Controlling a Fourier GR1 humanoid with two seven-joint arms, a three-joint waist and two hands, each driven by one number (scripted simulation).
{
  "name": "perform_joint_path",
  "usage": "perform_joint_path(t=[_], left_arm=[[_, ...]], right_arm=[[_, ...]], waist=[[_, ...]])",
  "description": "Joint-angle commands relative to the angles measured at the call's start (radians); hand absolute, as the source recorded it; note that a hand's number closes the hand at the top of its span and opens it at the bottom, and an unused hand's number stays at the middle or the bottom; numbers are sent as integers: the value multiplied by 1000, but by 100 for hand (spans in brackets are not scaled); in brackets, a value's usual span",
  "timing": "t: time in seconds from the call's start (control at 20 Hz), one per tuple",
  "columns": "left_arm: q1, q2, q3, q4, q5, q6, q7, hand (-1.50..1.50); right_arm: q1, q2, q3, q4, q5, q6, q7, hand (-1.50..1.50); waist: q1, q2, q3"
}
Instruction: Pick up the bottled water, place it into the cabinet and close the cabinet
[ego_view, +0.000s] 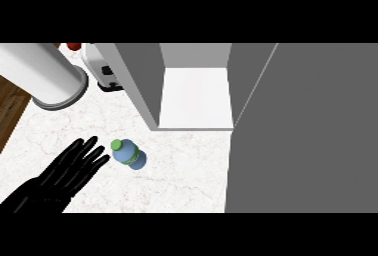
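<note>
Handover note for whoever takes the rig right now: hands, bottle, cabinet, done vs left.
Left hand: open, fingers straight, just left of the bottled water, holding nothing.
Right hand: not in view.
Bottled water: on the counter, green cap, in front of the cabinet.
Cabinet: open, door swung out at right, inside shelf bare.
Done: nothing yet.
Left: grasp bottle, place it in cabinet, close door.

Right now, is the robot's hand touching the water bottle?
Apart. The head view shows a strip of counter between the left hand and the bottled water.
</note>
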Motion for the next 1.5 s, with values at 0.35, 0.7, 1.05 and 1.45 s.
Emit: perform_joint_path(t=[0.35,0.7,1.05,1.45], left_arm=[[-7,16,132,130,43,-149,-39,-150],[18,-4,200,150,37,-211,-87,-150],[-6,-26,247,282,-59,-272,-161,-150],[-225,-3,290,565,-226,-317,-280,-150]], right_arm=[[111,28,77,-14,70,46,-93,-150],[121,21,71,12,73,54,-105,-150],[198,20,69,65,83,107,-241,-150],[230,-6,79,43,89,133,-239,-150]], waist=[[-1,0,0],[1,1,0],[-1,0,0],[-7,1,0]])
